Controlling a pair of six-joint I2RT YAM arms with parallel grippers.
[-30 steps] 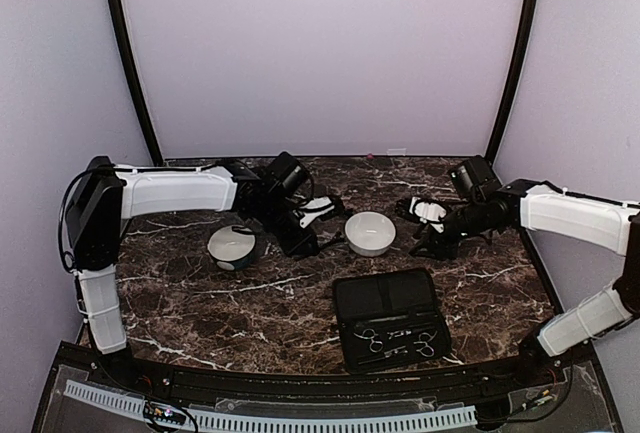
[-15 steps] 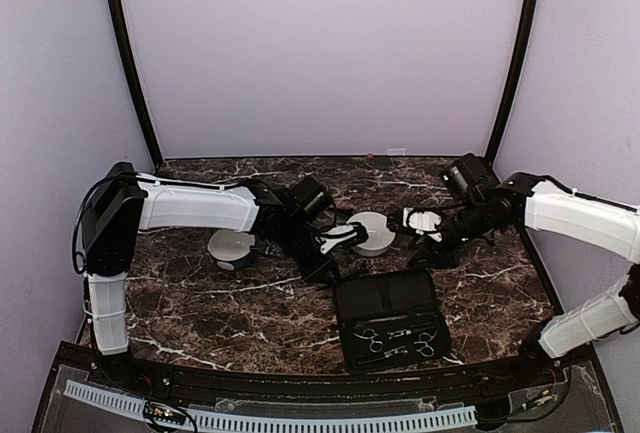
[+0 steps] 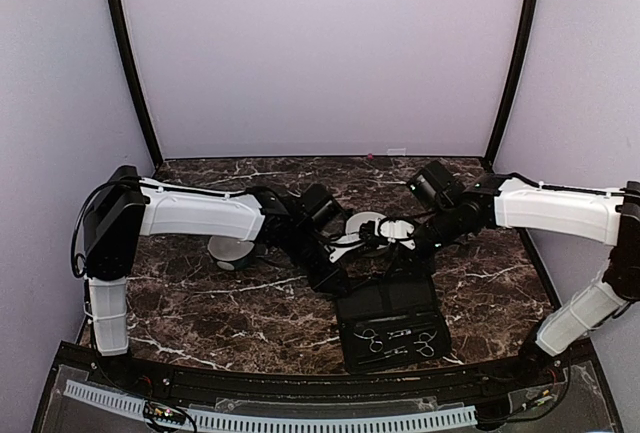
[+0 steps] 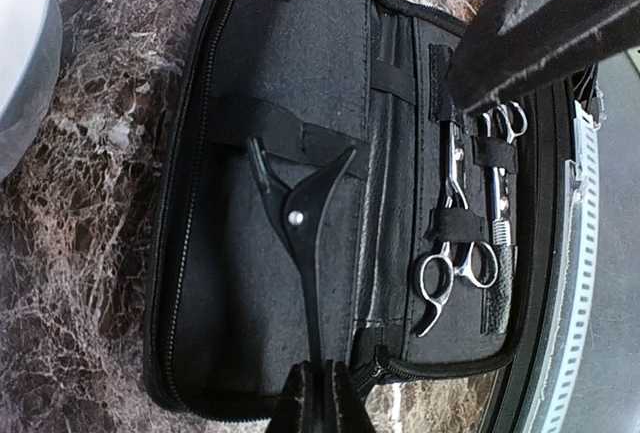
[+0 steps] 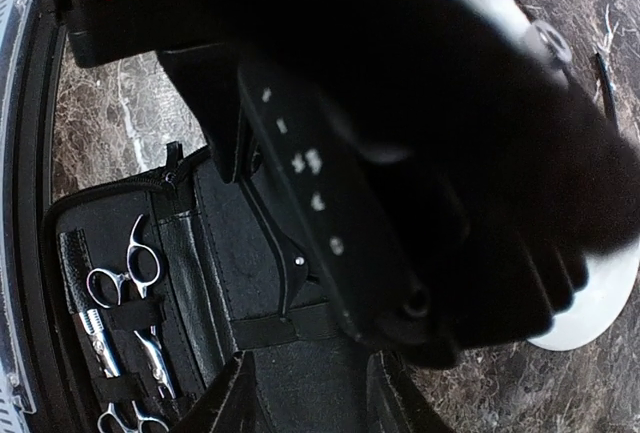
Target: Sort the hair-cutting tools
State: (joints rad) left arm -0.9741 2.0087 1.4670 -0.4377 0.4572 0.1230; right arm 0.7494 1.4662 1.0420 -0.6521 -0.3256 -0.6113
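An open black case [image 3: 390, 318] lies at the front middle, with silvery scissors [image 4: 455, 263] [image 5: 125, 273] strapped in its near half. My left gripper [image 4: 320, 403] [image 3: 335, 278] hovers over the case's left edge, shut on the thin stem of a slim black clip-like tool [image 4: 300, 213] [image 5: 290, 253] that points across the case's felt lining. My right gripper [image 5: 305, 403] [image 3: 408, 258] hangs over the far half of the case, jaws open close to the left gripper. The left gripper's dark body fills most of the right wrist view.
One white bowl [image 3: 232, 250] sits left of centre, half hidden behind the left arm. The other white bowl [image 3: 370, 223] [image 5: 590, 303] stands just beyond the case, between the two grippers. The table's front rail [image 4: 580, 213] runs close in front of the case.
Both arms have swung in towards the middle. The left gripper came from near the bowls to the case's left edge with the black tool; the right gripper moved left over the case.
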